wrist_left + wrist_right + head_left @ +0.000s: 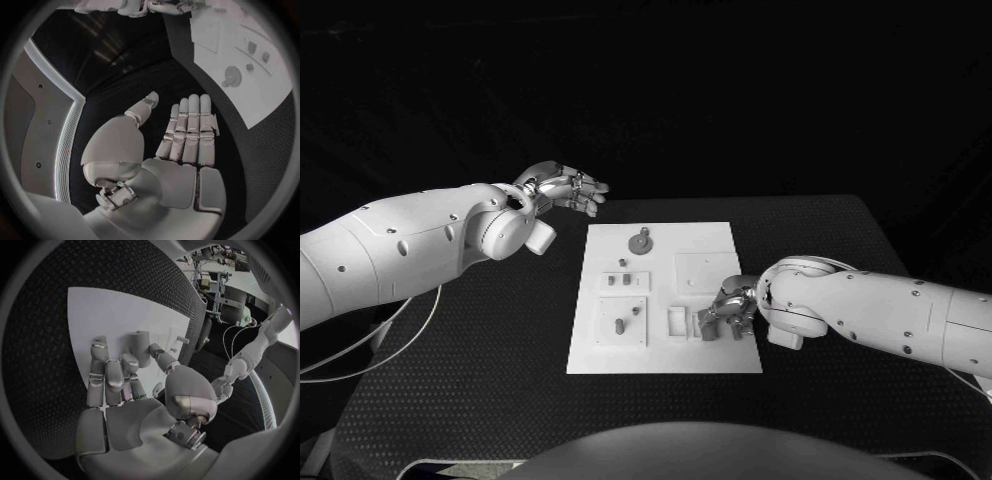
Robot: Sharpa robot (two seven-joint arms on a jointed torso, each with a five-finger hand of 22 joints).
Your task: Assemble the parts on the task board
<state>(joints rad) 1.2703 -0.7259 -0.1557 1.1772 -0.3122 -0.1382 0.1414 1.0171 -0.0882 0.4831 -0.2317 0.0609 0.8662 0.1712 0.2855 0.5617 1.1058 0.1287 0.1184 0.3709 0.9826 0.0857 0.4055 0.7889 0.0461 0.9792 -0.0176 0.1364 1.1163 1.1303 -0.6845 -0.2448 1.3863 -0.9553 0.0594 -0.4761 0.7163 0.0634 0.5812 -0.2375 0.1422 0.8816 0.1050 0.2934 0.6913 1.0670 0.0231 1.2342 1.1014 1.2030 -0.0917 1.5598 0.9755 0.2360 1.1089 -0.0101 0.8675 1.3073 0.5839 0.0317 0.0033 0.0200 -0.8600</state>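
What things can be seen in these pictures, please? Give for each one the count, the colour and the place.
table: one, black, under everything.
task board: one, white, in the middle of the table.
round part with a stem: one, grey, at the far end of the board.
small parts: several, grey, along the board's left side; exact count too small to tell.
part: one, grey, upright at the near right of the board, at the right robot hand's fingers.
left robot hand: one, silver, raised beyond the board's far left corner, fingers straight and holding nothing.
right robot hand: one, silver, over the board's near right part, fingers reaching down around the upright part; a firm grip cannot be confirmed.
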